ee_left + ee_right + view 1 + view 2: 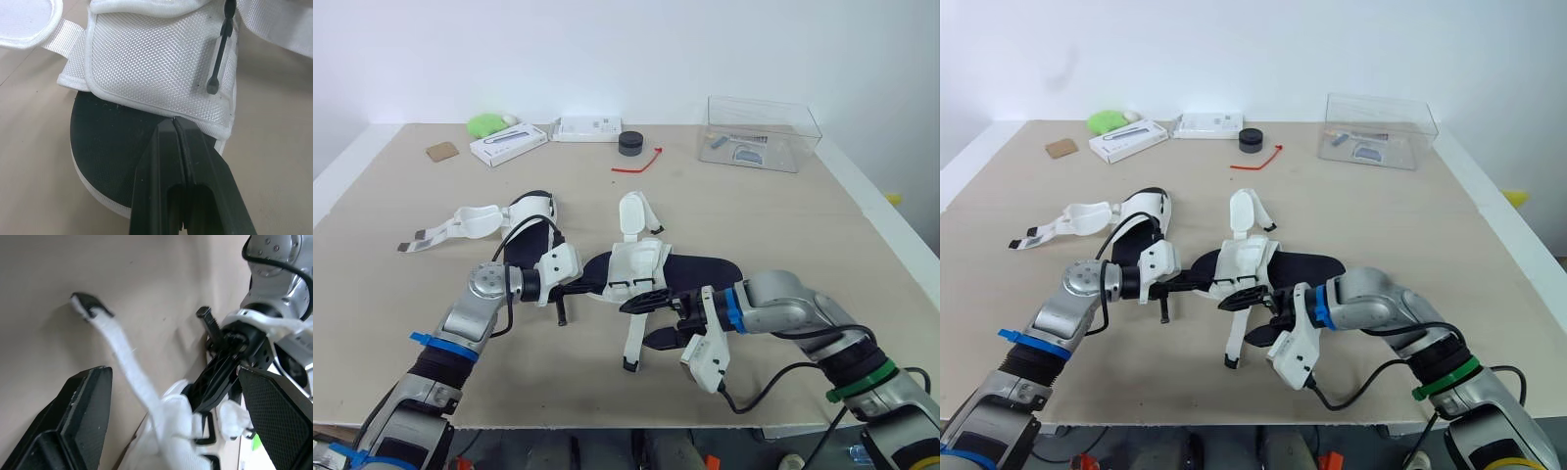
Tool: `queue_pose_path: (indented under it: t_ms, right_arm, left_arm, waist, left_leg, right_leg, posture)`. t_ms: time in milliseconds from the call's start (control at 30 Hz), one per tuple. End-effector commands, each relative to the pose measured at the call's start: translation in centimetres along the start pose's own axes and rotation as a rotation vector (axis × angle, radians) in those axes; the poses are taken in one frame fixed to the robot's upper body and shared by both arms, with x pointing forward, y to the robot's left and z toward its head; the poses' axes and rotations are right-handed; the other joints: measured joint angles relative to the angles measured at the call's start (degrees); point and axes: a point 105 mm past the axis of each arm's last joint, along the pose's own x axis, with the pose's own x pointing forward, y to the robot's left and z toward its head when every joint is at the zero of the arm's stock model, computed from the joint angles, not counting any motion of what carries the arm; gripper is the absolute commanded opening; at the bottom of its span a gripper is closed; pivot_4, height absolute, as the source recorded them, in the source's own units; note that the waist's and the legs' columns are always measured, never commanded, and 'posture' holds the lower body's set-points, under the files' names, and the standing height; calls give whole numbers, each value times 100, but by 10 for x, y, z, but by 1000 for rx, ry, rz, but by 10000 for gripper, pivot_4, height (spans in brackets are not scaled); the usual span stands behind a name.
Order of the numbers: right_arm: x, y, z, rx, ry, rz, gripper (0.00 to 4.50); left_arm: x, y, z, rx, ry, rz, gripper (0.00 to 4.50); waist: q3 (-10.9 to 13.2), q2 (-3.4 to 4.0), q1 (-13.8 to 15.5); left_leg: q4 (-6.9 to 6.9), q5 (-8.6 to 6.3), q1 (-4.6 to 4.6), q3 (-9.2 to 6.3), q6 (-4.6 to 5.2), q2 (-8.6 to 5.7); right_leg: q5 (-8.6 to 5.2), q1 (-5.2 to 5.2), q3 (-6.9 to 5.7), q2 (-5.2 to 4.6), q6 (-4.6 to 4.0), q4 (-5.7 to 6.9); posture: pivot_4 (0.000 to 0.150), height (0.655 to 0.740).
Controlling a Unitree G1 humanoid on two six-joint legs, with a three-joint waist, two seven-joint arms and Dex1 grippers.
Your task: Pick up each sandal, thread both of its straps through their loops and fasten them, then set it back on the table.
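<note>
Pinching the sandal [705, 269] thinly, it seems, near the middle of the counter [783, 225], the left gripper [173, 122] may lose it if the released right gripper [668, 323] yanks its hanging strap [634, 338].

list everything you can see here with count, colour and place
table: 1, tan, under everything
near sandal: 1, white upper on black sole, centre, straps loose
far sandal: 1, white and black, left of centre, strap spread on the table
long box: 1, white, far left
flat box: 1, white, far middle
green lump: 1, green, behind the long box
card: 1, brown, far left
puck: 1, black, far middle
tie: 1, red, beside the puck
clear box: 1, clear, far right, small items inside
left tool: 1, black, shut on the near sandal's end
right tool: 1, black, open, with the near sandal's hanging strap between its fingers
</note>
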Motion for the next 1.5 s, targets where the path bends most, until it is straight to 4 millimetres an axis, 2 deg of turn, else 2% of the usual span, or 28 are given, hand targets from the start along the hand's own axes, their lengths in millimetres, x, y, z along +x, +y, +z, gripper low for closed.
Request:
queue_pose_path:
  t_ms: [33,167,200,300,400,433,700,933,1000,1300,1500]
  right_arm:
    - [4,-6,-2,-5,7,11,43713]
    - [4,-6,-4,37,12,11,32536]
    - [4,-7,-4,59,11,2,27603]
    - [3,-11,-3,158,0,-48,16793]
    - [2,-16,-4,260,-8,-98,2008]
    - [0,-19,-5,326,-17,-132,479]
    - [-12,-46,-19,762,-55,-423,479]
    - [-22,-54,-34,1039,-49,-609,479]
    - [-28,-60,-44,1133,-42,-694,479]
    - [-38,-70,-61,1292,-34,-829,479]
    - [-37,-63,-75,1387,40,-851,479]
  left_arm:
    - [2,-2,-13,-24,51,0,0]
    - [2,-2,-13,-25,50,0,0]
    - [2,-2,-13,-26,50,0,0]
    - [1,-2,-14,-26,53,-1,0]
    - [1,-3,-14,-27,55,-1,0]
    - [1,-2,-14,-26,55,-1,0]
    - [1,0,-15,-23,59,1,0]
    - [0,-1,-16,-23,64,0,0]
    - [0,-1,-16,-22,66,-1,0]
    - [0,-1,-17,-21,70,-1,0]
    - [0,-2,-18,-21,71,-4,0]
  waist:
    - [0,0,0]
    - [0,0,2]
    - [0,0,2]
    - [0,0,2]
    - [0,0,2]
    - [0,0,2]
    - [0,-1,2]
    - [-1,0,1]
    - [-1,0,1]
    - [0,0,0]
    - [0,0,-3]
  left_leg:
    - [0,0,0,0,0,0]
    - [0,4,0,-2,1,0]
    - [0,4,0,-1,1,0]
    - [0,4,0,-1,0,1]
    - [0,4,0,-3,0,2]
    - [0,4,0,-3,0,2]
    - [0,11,-1,-6,-1,6]
    - [0,12,-3,-7,-1,7]
    - [0,12,-4,-7,-1,8]
    - [0,12,-9,-8,-1,7]
    - [0,12,-10,-7,-1,7]
  right_leg:
    - [0,0,0,0,0,0]
    - [3,0,-2,0,-4,0]
    - [4,0,-1,0,-4,0]
    - [5,0,-1,0,-4,0]
    - [5,1,0,0,-5,0]
    - [5,1,0,1,-5,0]
    - [14,1,-4,3,-5,0]
    - [14,0,-8,4,-4,0]
    - [14,-1,-9,4,-4,0]
    - [14,-4,-9,4,-3,0]
    - [15,-6,-8,4,-2,0]
  posture:
    - [1500,7400]
    - [1500,7400]
    - [1500,7400]
    - [1500,7400]
    - [1500,7400]
    - [1500,7400]
    - [1500,7400]
    - [1500,7400]
    - [1500,7400]
    - [1500,7400]
    - [1500,7400]
